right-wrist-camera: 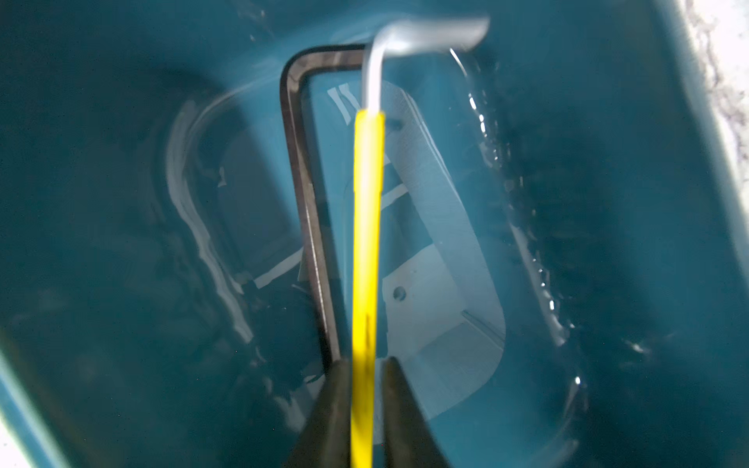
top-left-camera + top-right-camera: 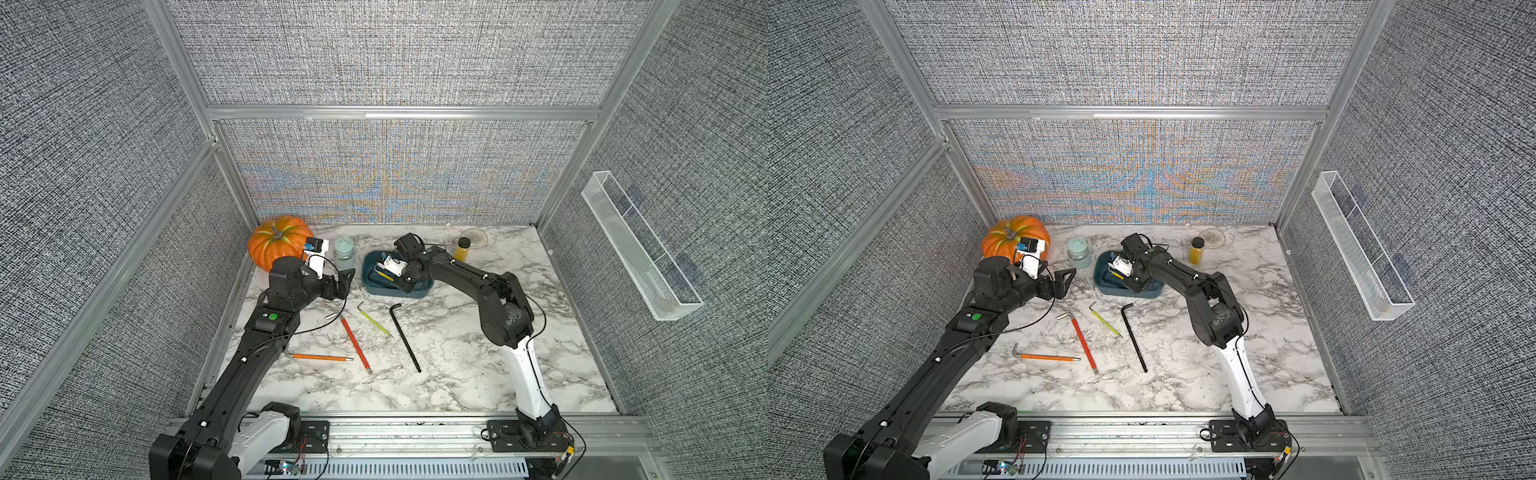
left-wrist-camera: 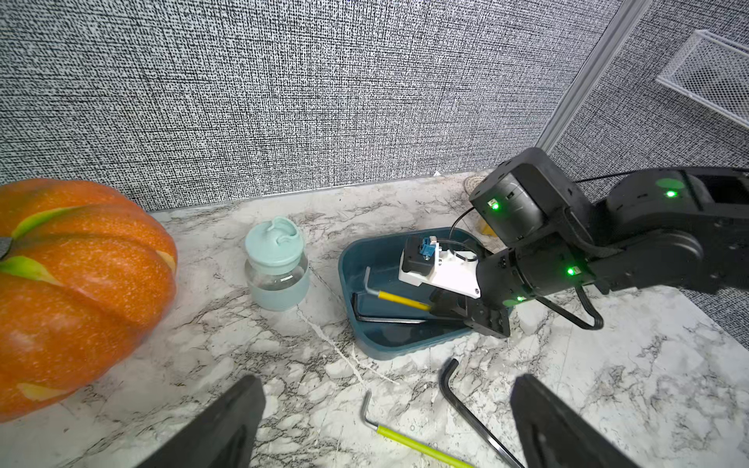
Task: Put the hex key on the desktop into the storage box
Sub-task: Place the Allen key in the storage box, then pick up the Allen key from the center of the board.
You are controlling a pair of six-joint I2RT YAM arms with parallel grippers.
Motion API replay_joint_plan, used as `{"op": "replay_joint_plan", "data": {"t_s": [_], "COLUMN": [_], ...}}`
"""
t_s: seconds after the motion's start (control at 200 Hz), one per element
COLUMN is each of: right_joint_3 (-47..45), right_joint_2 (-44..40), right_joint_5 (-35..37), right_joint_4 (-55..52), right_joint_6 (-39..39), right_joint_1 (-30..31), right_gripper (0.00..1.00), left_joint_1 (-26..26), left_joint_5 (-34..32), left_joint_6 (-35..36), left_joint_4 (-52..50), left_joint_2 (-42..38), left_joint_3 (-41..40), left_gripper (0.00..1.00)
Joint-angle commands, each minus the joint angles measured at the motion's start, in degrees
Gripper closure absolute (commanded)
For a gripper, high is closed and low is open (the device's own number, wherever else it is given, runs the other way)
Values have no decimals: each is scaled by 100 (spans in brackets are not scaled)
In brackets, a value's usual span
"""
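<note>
Right hand point(image 1: 366, 364) low inside box point(image 2: 374, 289), centre of a top view, jaws flanking yellow key point(image 1: 367, 243); gripping or released, cannot tell. Open wide, lift straight up, don't drag key out. Left hand point(image 3: 389, 383) open

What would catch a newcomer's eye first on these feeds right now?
The big orange pumpkin in the back left corner. Next, the right gripper, down inside the teal storage box at back centre, with a yellow hex key between its jaws. Then the long black hex key lying mid-way across the marble table.
</note>
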Motion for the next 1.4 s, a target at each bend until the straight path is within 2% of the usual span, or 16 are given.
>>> {"op": "replay_joint_plan", "data": {"t_s": [0.0, 0.125, 0.295, 0.345, 0.365, 0.481, 0.611, 0.761, 0.901, 1.046, 1.201, 1.332, 1.392], "right_joint_3": [-10, -155, -483, -507, -507, -626, -793, -2035, -3055, -3869, -4002, -4056, -4066], "right_joint_2": [-63, -300, -994, -1226, -1318, -1897, -2403, -3387, -3973, -3889, -3620, -3478, -3324], "right_joint_5": [-66, 29, 363, 415, 424, 359, -141, 488, 504, 427, 243, 83, 84], "right_joint_4": [13, 329, 1169, 1286, 1309, 1290, 589, 615, 638, 642, 661, 837, 857], "right_joint_6": [83, 216, 558, 685, 752, 1569, 2533, 3039, 3884, 4500, 4739, 5043, 5127], "right_joint_1": [2, -7, -7, -7, -12, -15, 40, 740, 1232, 1294, 1338, 1380, 1431], "right_gripper": [61, 45, 15, 2, 1, 1, 1, 1, 1, 6, 12, 20, 33], "left_joint_1": [2, 3, 0, 4, 4, 4, 4, -6, -5, -19, -66, -84, -90], "left_joint_5": [6, 19, 11, 3, -3, -66, -118, -187, -235, -184, -170, -121, -141], "left_joint_6": [11, -1, -22, -33, -42, -126, -252, -373, -463, -590, -717, -476, -420], "left_joint_4": [68, 63, 28, -3, -19, -108, -353, -389, -379, -405, -336, -210, -184], "left_joint_2": [-24, -20, -61, -83, -89, -139, -90, -325, -658, -704, -625, -342, -210], "left_joint_3": [-8, -17, 25, 47, 61, 101, 153, 29, -65, -29, 80, 150, 146], "left_gripper": [0, 0, 0, 0, 0, 0, 0, 0, 0, 0, 0, 0, 0]}}
